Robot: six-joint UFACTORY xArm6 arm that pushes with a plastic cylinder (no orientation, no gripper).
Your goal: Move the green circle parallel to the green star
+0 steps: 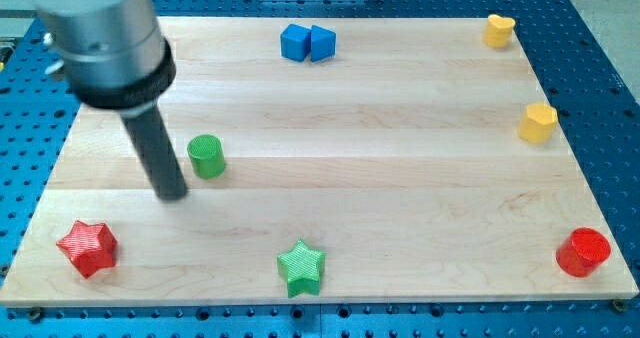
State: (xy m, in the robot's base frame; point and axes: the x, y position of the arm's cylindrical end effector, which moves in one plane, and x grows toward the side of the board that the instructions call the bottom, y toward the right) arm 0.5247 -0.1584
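Green star [301, 267] sits nearest the view's bottom edge, a little left of centre on the wooden counter [400, 158]. Red star [88, 248] at the bottom left corner. Red cylinder [583, 252] at the bottom right corner, well apart from both stars.

Green circle [206, 156] stands upright in the left half of the counter, up and to the left of the green star, well apart from it. Nothing touches it.

My tip [172, 194] rests on the counter just to the left of the green circle and slightly toward the view's bottom; a narrow strip of bare wood shows between the two, so no contact. Rod leans up to the view's upper left, into the large grey housing [100, 38] that covers that corner.

No gripper on this arm; the end is a plain rod, so nothing is open, closed or holding.

Two blue blocks [308, 43] touch each other at the top edge, centre; exact shapes hard to make out. One yellow block [498, 29] at the top right corner, a second yellow block [538, 123] lower on the right edge; the top one looks roughly heart-like, the lower one hexagonal, not certain.

Blue perforated base [600, 78] surrounds the counter.
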